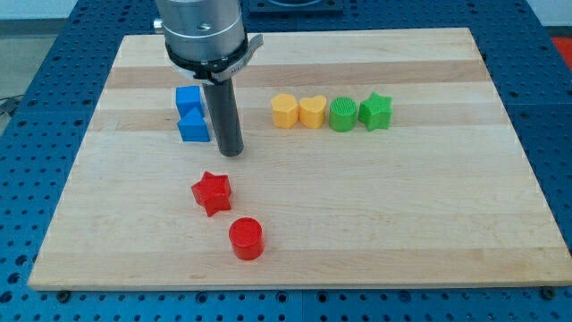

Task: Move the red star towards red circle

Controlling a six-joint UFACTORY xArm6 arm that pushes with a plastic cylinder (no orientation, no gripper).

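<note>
Camera view has my tip bare and touching nothing, with the red star near at its 7 o'clock and the red circle just beyond the star at the star's 5 o'clock. Danger now is an off-centre shove: those star points could catch the rod, spin it and send it skidding wide, or my shaft clips the blue blocks just beside it at 10 o'clock. Blocks look like matte ribbed plastic on a smooth pale wooden board; yellow blocks and green blocks sit close together at 2 o'clock.
</note>
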